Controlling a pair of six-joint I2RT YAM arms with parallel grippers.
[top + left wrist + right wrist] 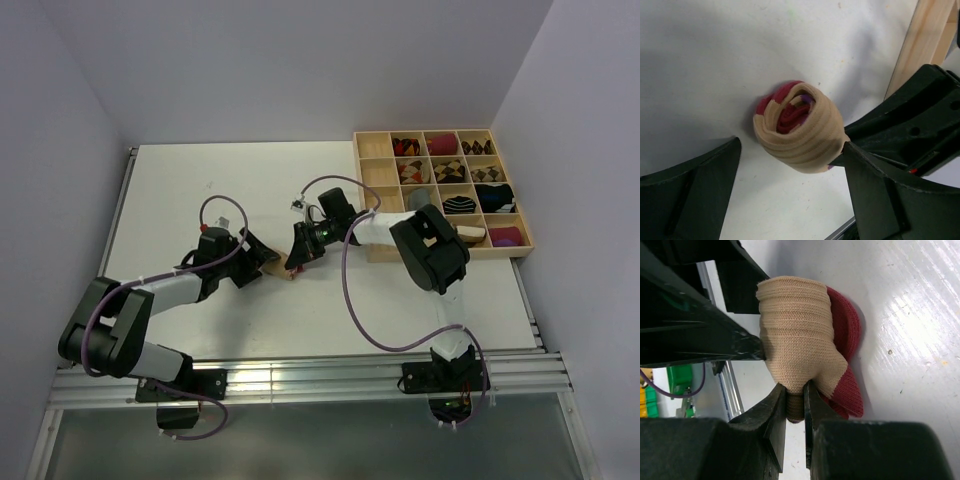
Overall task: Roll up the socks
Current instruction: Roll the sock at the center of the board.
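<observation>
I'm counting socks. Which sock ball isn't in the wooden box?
The beige-and-red sock, on the table, pinched by the right gripper; other socks sit in the box.

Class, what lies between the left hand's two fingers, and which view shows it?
The rolled beige sock rests between the left hand's open fingers, seen in the left wrist view. The right hand pinches its edge.

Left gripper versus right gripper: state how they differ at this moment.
The left gripper has its jaws wide open astride the rolled beige sock; the right gripper has them nearly shut, pinching the sock's edge. The left gripper grips nothing; the right gripper holds the sock. Both sit low over the table at that one sock.
</observation>
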